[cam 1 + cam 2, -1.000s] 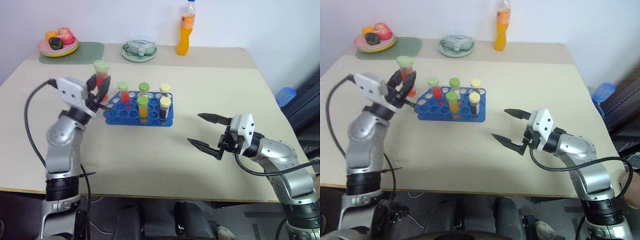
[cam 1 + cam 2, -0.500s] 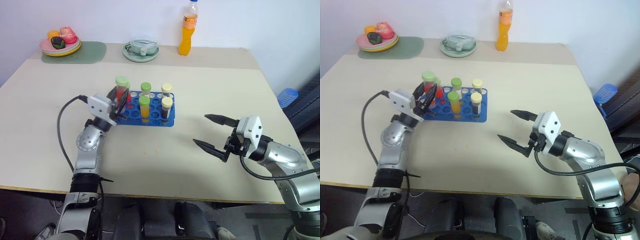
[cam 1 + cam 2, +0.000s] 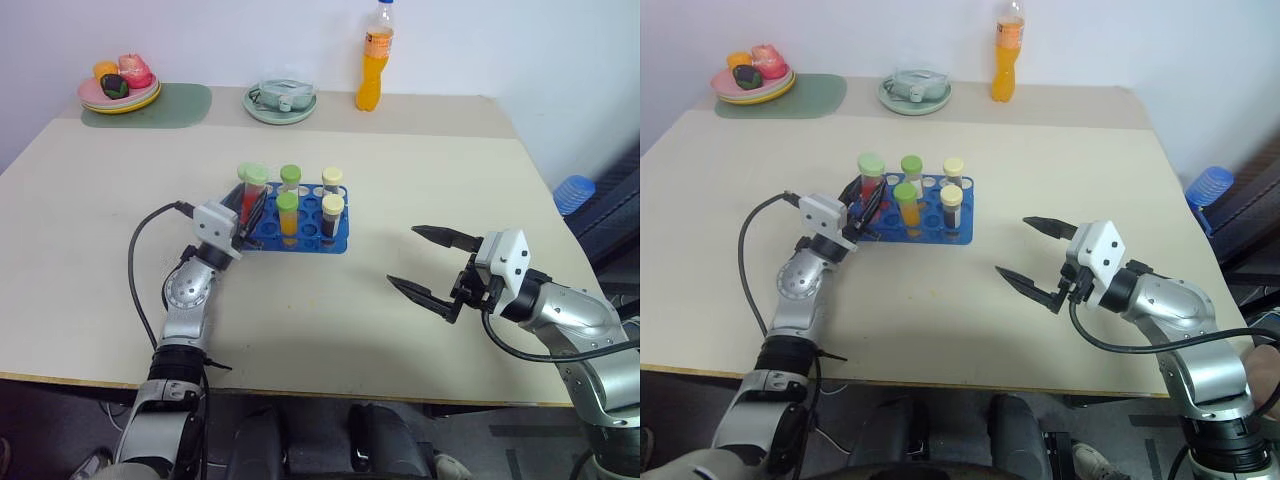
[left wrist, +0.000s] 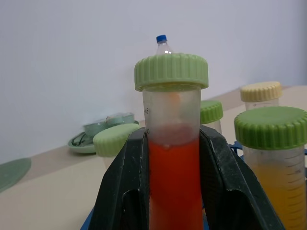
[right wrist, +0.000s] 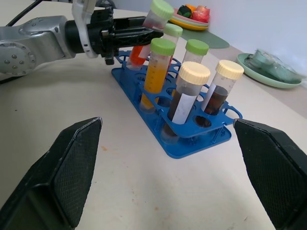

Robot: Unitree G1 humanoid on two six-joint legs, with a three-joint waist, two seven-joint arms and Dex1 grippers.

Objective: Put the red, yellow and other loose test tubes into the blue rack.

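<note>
Both arms are clad in silver-grey metal shells with black joints. A white block is mounted at each wrist (a black cable is looped from it). Each gripper (image 3: 428, 263) is fitted with two black fingers (image 4: 123, 191).

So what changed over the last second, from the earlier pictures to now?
The left hand, shut on the red test tube throughout, carried it from beside the blue rack's left end down and rightward to over the rack's left holes; the tube's base now sits low among them, not yet released. The right hand stayed open above the table. The five racked tubes and the orange bottle did not move.
</note>
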